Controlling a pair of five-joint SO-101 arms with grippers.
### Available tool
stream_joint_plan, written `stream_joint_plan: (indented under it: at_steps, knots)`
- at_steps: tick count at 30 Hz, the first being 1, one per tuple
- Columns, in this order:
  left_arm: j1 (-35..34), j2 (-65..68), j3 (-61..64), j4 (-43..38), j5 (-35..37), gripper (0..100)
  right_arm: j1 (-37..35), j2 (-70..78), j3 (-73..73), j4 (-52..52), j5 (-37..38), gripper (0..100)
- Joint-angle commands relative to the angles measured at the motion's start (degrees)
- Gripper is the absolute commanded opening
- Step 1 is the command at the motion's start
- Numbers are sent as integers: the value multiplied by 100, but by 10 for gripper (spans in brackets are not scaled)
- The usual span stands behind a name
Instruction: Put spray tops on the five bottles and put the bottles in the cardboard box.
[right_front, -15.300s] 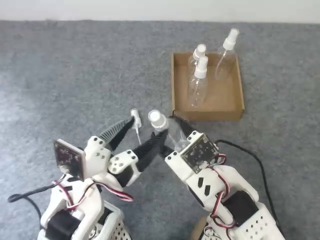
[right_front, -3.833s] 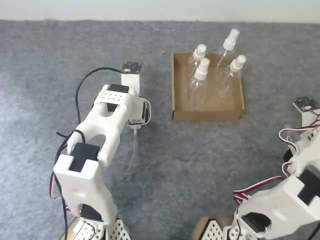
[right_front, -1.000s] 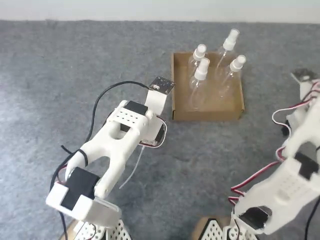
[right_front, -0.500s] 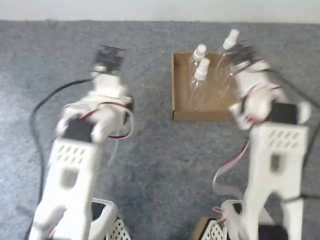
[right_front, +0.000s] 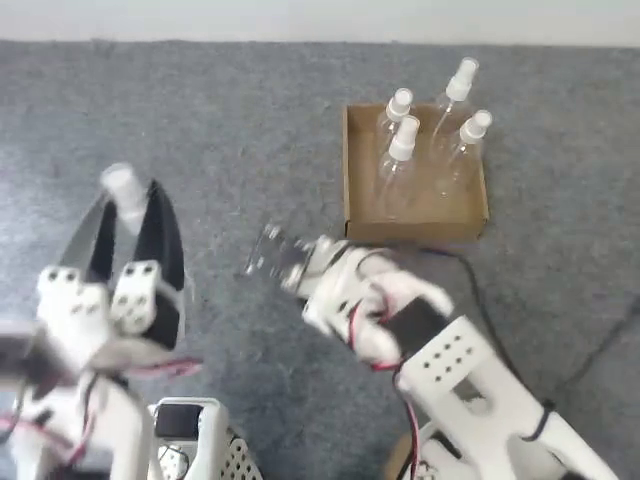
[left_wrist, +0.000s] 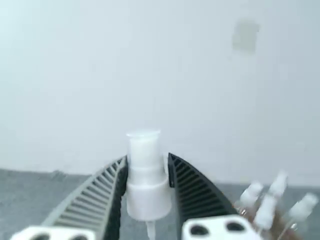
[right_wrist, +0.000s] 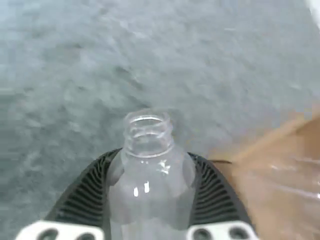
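The last spray top (left_wrist: 146, 175) stands upright, pinched between the narrowed fingers of the left hand (right_front: 128, 205), which is raised over the near left of the grey counter (right_front: 250, 130). The uncapped bottle (right_wrist: 147, 135), neck open, sits clamped in the right hand (right_wrist: 155, 156) near the middle of the counter, just short of the cardboard box (right_front: 415, 230). Half a second ago both arms were stretched out beside the box; now the left is raised higher and the right reaches across the middle. Four capped bottles (right_front: 398, 165) lean inside the box, one more than fifteen seconds ago.
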Motion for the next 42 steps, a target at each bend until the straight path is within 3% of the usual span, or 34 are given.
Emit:
stream_joint_plan:
  at_steps: [1, 5, 10, 17, 23, 32, 42]
  knots:
    - [-9, -466, -22, -88, 545, 10, -479, -365, 316, -541, -79, 6]
    - [35, -747, -31, -123, 826, 10, -549, -708, 668, -1095, -624, 6]
    - [730, -695, 163, -281, 844, 10, -470, -1147, 1354, -2088, -1574, 6]
    - [897, -677, 1270, -1530, 1064, 9, -462, -1815, 2048, -2721, -1582, 6]
    - [905, -668, 1719, -1591, 1495, 9, -462, -2141, 2198, -2712, -1591, 6]
    - [905, -659, 2229, -1591, 1503, 9, -453, -2141, 2198, -2712, -1591, 6]
    - [905, -659, 1877, -1846, 1503, 9, -453, -2141, 2207, -2712, -1591, 6]
